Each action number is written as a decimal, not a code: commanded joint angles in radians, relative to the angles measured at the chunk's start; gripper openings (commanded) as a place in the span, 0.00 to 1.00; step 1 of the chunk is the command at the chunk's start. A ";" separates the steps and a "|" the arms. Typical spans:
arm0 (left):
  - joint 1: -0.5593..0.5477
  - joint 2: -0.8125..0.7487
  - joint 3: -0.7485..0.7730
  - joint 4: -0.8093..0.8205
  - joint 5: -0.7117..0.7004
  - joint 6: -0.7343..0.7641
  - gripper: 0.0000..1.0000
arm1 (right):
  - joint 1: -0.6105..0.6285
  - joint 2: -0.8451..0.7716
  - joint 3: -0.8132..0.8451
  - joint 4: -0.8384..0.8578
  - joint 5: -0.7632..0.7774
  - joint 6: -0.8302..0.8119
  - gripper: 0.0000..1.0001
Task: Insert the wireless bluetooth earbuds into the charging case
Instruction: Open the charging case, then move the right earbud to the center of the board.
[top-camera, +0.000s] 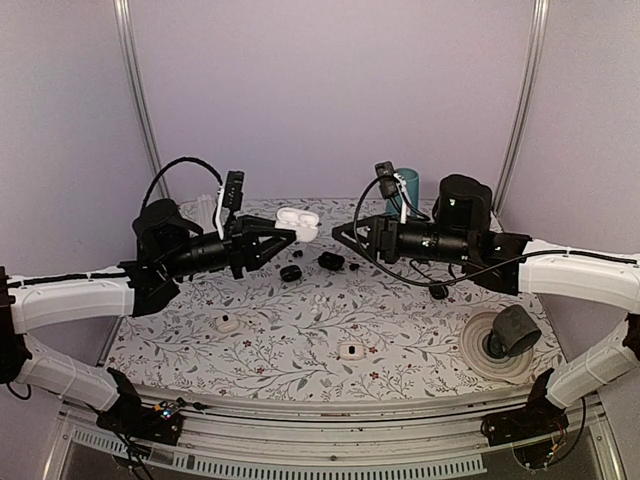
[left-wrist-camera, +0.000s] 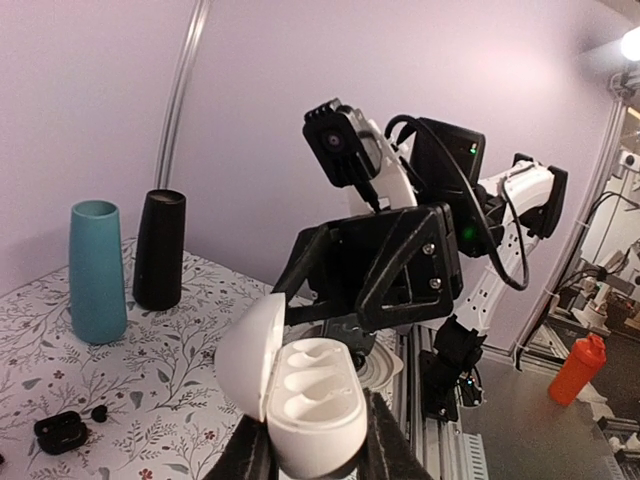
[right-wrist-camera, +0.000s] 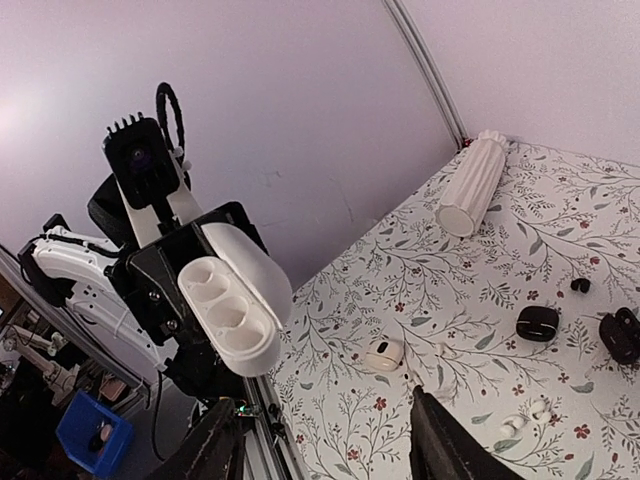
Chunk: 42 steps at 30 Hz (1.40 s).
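Black pieces (top-camera: 291, 272) lie below the charging case (top-camera: 297, 222), and the right gripper (top-camera: 342, 236) faces it, jaws released and empty. Left gripper (top-camera: 288, 236) is clenched on the case up in the air, lid open, wells up, long axis roughly toward the right gripper.

A tall teal vase (left-wrist-camera: 97, 270) and a tall black vase (left-wrist-camera: 158, 250) are standing side by side on the flowery cloth (top-camera: 300, 340). A white ribbed vase (right-wrist-camera: 472, 185) is lying down. A small black rounded box (top-camera: 291, 272) is sitting mid-table.
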<state>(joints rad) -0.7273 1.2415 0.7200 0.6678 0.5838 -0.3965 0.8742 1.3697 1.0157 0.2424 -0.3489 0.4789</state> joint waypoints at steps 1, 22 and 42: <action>0.041 -0.046 -0.027 -0.028 -0.076 -0.005 0.00 | -0.014 0.029 -0.017 -0.045 0.029 0.006 0.57; 0.109 -0.165 -0.047 -0.085 -0.065 0.002 0.00 | -0.011 0.832 0.480 -0.679 0.318 0.006 0.52; 0.117 -0.169 -0.036 -0.085 -0.048 -0.007 0.00 | 0.050 0.970 0.709 -0.863 0.485 -0.068 0.45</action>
<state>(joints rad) -0.6243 1.0863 0.6846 0.5777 0.5259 -0.3969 0.9077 2.2776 1.7119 -0.5133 0.0864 0.4297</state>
